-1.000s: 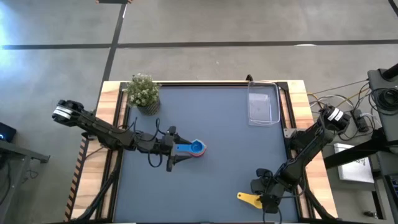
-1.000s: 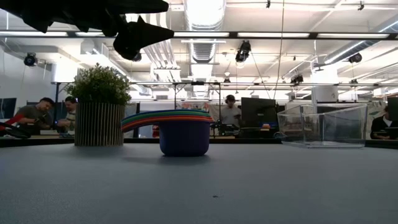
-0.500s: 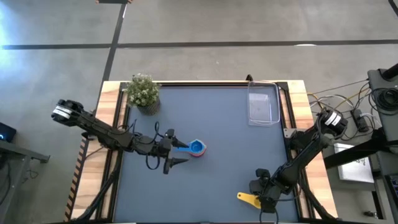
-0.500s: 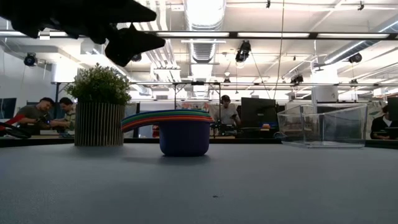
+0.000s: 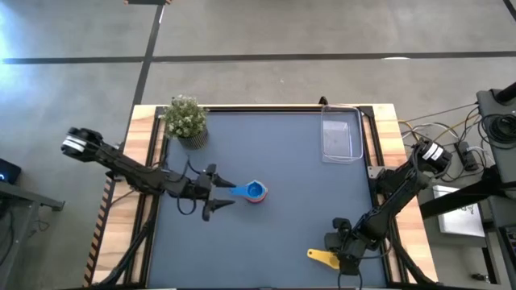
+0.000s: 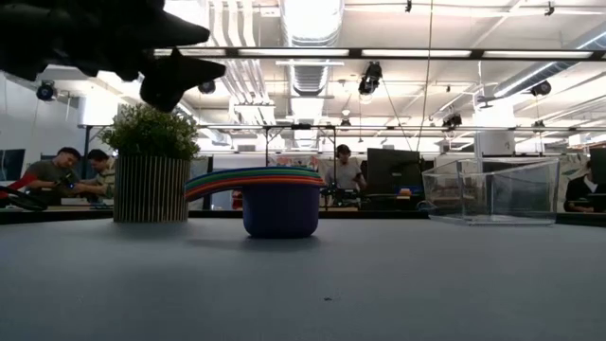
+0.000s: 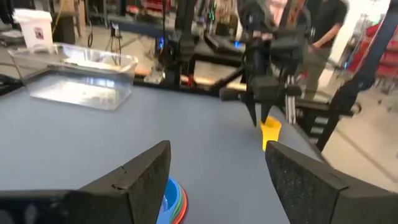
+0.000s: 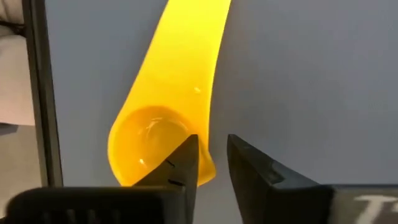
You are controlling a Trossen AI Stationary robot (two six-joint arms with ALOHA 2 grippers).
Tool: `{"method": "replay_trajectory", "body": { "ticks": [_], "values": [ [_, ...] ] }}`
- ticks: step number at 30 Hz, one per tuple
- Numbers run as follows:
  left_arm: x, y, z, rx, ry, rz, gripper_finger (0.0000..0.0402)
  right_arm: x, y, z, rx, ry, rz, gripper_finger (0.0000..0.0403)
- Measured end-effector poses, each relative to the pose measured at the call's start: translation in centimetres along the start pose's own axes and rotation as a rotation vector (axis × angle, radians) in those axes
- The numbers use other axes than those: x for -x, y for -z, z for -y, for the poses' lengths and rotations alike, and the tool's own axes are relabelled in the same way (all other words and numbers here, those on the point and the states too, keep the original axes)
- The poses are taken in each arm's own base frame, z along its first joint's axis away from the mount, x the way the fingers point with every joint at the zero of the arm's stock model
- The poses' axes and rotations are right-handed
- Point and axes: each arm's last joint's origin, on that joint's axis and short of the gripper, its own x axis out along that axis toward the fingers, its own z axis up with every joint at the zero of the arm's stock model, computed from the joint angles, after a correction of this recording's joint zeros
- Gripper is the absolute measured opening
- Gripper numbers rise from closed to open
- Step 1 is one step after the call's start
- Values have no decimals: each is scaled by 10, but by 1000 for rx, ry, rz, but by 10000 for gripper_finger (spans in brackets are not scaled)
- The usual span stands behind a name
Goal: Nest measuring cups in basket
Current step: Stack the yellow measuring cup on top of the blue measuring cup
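A nested stack of measuring cups [image 5: 254, 192] stands on its dark blue bottom cup [image 6: 280, 210] mid-table, handles pointing toward the table's left. My left gripper [image 5: 226, 196] hovers open above and just left of those handles; the stack [image 7: 171, 200] shows low between its fingers. The yellow measuring cup [image 5: 322, 257] lies alone near the table's front right, bowl up. My right gripper [image 8: 211, 158] slants down on it, one finger over the bowl, the other outside the rim. The clear basket [image 5: 341, 133] rests at the back right with nothing in it. My right gripper stands astride the wall of the yellow cup's bowl [image 8: 208, 168], on the side next to the handle's root, one finger [image 8: 186, 158] inside and one outside, coming slanting from above. A thin strip of table shows between wall and outer finger. I cannot tell whether the inner finger touches.
A small potted plant [image 5: 185, 119] stands at the back left corner. Wooden table edges and black rails [image 5: 149, 161] frame the blue mat. People sit at desks in the room beyond the table.
My left gripper has drawn back toward the table's left edge, away from the stack, and sunk a little, still open. The stack and the yellow cup have stayed where they were.
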Motion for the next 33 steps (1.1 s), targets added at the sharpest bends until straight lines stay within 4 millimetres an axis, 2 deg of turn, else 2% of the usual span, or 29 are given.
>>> {"method": "replay_trajectory", "body": {
  "ticks": [6, 10, 13, 19, 25, 30, 33],
  "values": [
    [20, 5, -8, 60, 10, 83, 239, 1, -1, 0, 38, 4, 22, 16],
    [25, 7, -9, 98, 13, 91, 237, 3, -7, 3, 53, 20, 51, 11],
    [25, 4, -9, 122, 17, 101, 237, 7, -18, 6, 115, 62, 122, 10],
    [21, -6, -5, 117, 28, 134, 237, 26, -68, 17, 237, 127, 262, 9],
    [21, -12, -3, 124, 85, 143, 237, 62, -128, 34, 378, 119, 376, 9],
    [30, -20, -2, 89, 112, 165, 237, 94, -169, 63, 455, 97, 460, 9],
    [35, -21, -4, 63, 97, 134, 237, 109, -186, 85, 473, 88, 493, 9]
  ]
}}
